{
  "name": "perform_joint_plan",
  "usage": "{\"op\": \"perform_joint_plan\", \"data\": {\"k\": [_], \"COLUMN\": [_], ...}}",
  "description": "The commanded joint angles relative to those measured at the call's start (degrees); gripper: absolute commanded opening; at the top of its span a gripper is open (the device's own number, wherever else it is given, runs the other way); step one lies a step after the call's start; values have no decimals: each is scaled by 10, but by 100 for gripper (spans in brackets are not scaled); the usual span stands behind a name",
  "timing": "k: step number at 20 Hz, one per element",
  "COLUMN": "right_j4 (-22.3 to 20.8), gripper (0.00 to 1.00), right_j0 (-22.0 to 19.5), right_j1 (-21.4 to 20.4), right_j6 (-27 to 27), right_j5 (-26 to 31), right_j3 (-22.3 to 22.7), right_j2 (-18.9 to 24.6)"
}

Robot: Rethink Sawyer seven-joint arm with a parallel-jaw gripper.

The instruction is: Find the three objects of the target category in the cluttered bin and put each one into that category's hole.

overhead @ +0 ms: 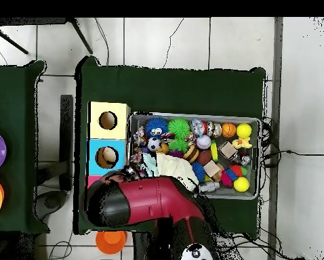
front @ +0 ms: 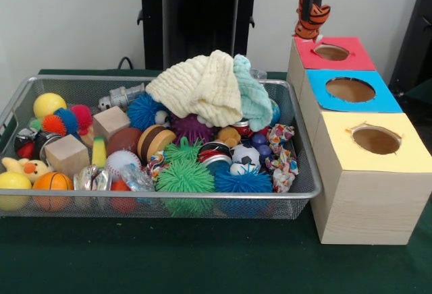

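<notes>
My gripper (front: 312, 3) hangs at the top right of the front view, shut on an orange black-striped stuffed toy (front: 312, 19). It holds the toy just above and behind the red-surround hole (front: 331, 52) of the pale wooden box. The wire-mesh bin (front: 169, 195) stands to the left of the box, full of clutter. A yellow duckling (front: 23, 168) lies at the bin's front left corner; it also shows in the overhead view (overhead: 244, 143). In the overhead view my red arm (overhead: 158, 200) covers the red-surround end of the box.
The blue-surround hole (front: 349, 90) and the yellow-surround hole (front: 376, 140) lie nearer the camera on the same box. In the bin, a cream cloth (front: 202, 88) and a teal cloth (front: 253, 95) are heaped over blue and purple puffer balls (front: 185, 176).
</notes>
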Motion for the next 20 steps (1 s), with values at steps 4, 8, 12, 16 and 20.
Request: {"op": "perform_joint_plan", "data": {"k": [4,8,12,16,20], "right_j4": [31,41,46,56,70], "gripper": [0,0,0,0,0], "right_j0": [36,48,60,69,89], "right_j1": [42,49,55,55,56], "right_j6": [196,202,208,215,223], "right_j5": [-61,-79,-98,-110,-119], "right_j3": [64,73,81,91,95], "right_j2": [-55,-60,-66,-68,-76]}}
